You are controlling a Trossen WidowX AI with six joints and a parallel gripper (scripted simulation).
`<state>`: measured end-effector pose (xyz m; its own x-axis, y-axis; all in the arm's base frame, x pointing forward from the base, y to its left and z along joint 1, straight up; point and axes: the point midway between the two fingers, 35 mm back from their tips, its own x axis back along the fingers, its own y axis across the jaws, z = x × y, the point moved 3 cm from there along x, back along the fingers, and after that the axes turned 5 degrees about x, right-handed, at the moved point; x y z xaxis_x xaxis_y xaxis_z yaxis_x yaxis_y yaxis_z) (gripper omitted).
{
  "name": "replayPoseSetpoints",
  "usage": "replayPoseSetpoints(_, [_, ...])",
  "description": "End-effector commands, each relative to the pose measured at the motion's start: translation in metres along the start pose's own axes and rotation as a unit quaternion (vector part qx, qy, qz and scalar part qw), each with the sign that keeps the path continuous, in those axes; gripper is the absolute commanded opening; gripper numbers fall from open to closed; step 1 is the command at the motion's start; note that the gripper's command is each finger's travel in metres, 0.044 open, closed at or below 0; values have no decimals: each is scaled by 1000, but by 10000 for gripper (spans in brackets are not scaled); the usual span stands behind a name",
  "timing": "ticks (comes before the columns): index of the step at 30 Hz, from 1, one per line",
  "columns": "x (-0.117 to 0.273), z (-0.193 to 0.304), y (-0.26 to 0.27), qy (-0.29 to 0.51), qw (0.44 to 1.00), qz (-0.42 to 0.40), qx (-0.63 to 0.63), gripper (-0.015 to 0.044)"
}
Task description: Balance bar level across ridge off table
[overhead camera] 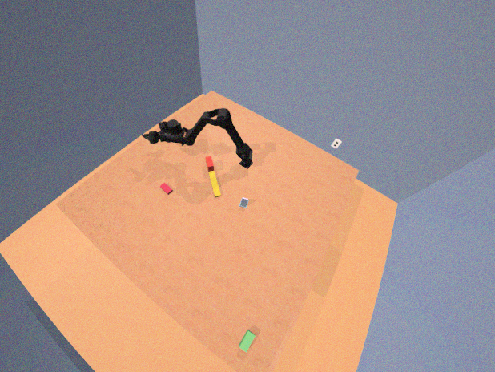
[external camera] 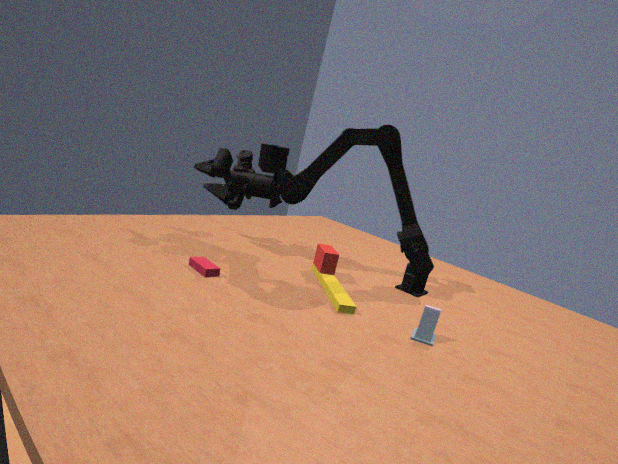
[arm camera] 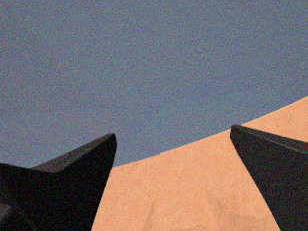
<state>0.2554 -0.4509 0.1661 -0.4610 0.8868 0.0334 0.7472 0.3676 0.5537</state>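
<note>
The yellow bar [overhead camera: 215, 184] [external camera: 336, 291] lies flat on the table, with a red block [overhead camera: 209, 162] [external camera: 326, 258] at its far end. I cannot tell whether the two are joined. The pale grey-blue ridge [overhead camera: 244, 202] [external camera: 428, 325] stands upright on a thin base, a little apart from the bar's near end, with nothing on it. My gripper [external camera: 200, 175] [arm camera: 174, 135] is open and empty. It is raised high above the table, on the far side of the bar from the ridge, and points away from both. Neither bar nor ridge shows in the wrist view.
A crimson block [overhead camera: 166, 188] [external camera: 204, 267] lies flat to the left of the bar. A green block [overhead camera: 247, 341] lies far off near the front in the top view. The arm's base stands behind the ridge. The table's back edge lies beneath the gripper's side.
</note>
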Motion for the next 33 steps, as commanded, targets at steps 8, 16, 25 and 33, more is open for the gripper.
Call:
replayPoseSetpoints(8, [6,19,21,69,994,5,89,315])
replayPoseSetpoints(16, [21,41,45,153,968,-3,200,315])
replayPoseSetpoints(25, [48,63,69,244,914,-33,322,315])
replayPoseSetpoints(33, [80,79,87,317,845,-75,424,315])
